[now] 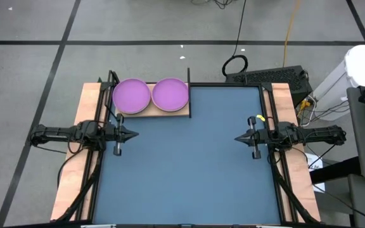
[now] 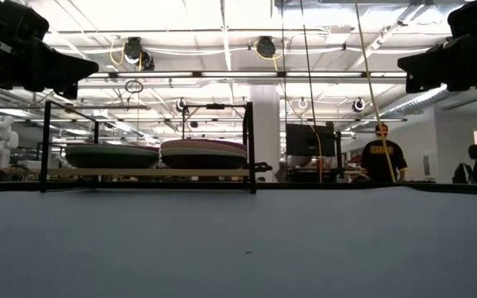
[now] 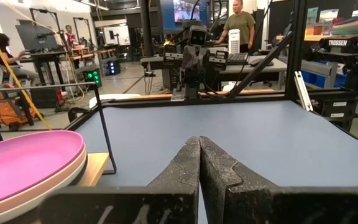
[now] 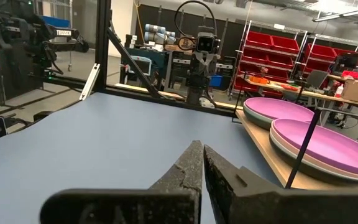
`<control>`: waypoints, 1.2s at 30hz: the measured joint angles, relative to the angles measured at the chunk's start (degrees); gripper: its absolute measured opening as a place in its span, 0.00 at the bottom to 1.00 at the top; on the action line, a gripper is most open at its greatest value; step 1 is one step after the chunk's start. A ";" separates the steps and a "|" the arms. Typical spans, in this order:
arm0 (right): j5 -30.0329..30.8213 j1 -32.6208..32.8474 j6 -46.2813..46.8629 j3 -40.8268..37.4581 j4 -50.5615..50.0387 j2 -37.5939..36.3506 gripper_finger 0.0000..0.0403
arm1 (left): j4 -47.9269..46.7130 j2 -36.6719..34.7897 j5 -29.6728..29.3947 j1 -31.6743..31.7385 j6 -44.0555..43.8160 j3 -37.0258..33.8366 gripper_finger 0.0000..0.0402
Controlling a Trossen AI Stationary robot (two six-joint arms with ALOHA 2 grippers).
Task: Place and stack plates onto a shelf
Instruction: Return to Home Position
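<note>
Two stacks of plates sit side by side on the wooden shelf [image 1: 151,109] at the table's far left, each with a purple plate on top: the left stack [image 1: 131,95] and the right stack [image 1: 170,94]. The low view shows both stacks, the left [image 2: 111,155] and the right [image 2: 204,152], resting on the shelf board [image 2: 147,172] between black posts. My left gripper [image 1: 134,134] hovers shut at the table's left side, just near of the shelf. My right gripper [image 1: 238,138] hovers shut at the table's right side, far from the plates.
The blue-grey mat [image 1: 189,164] covers the table between the two arms. Black frame posts [image 1: 189,95] stand at the shelf's corners. A keyboard [image 1: 268,76] and cables lie beyond the far right corner. People stand in the room behind the table.
</note>
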 joint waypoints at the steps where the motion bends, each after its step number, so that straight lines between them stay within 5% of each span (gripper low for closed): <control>1: 0.00 0.00 0.00 0.00 0.00 0.00 0.00 | 0.00 0.00 0.00 0.00 0.00 0.00 0.00; 36: -0.02 0.00 0.00 0.00 0.03 0.02 0.00 | 0.02 0.00 -0.02 0.00 0.03 -0.02 0.00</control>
